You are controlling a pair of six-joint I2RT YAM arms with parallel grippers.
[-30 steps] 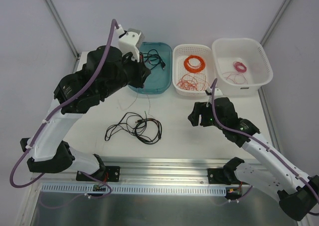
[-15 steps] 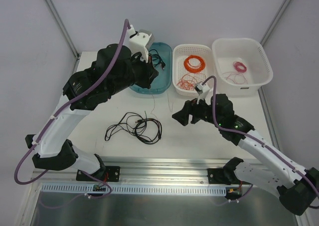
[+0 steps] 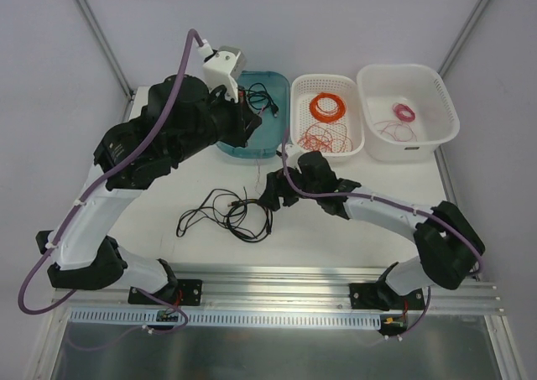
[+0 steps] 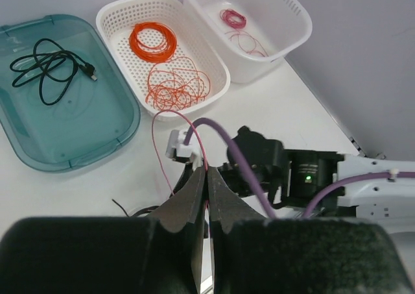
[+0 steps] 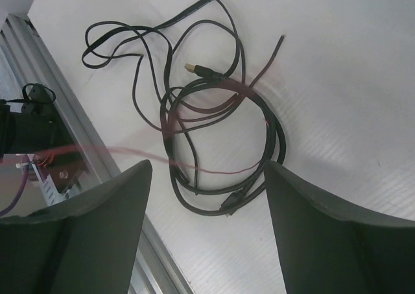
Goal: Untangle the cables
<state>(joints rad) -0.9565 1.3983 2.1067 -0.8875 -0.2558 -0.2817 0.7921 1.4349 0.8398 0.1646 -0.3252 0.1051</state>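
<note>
While thick black cord (image 5: 275, 135) and thin pinkish-red wire (image 4: 155, 148) lie tangled lower centre, left gripper (image 4: 206, 171) pinches the wire, right gripper (image 5: 207, 177) hovers spread.

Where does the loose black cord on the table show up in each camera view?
Top view: the black cord lies on the table, lower centre, between the arms.
Left wrist: only a sliver of cord at the bottom, left of the left arm's fingers, shut on a thin red wire.
Right wrist: cord fills the middle.
Shared landmark: the right arm's fingers, open over the cord.
</note>
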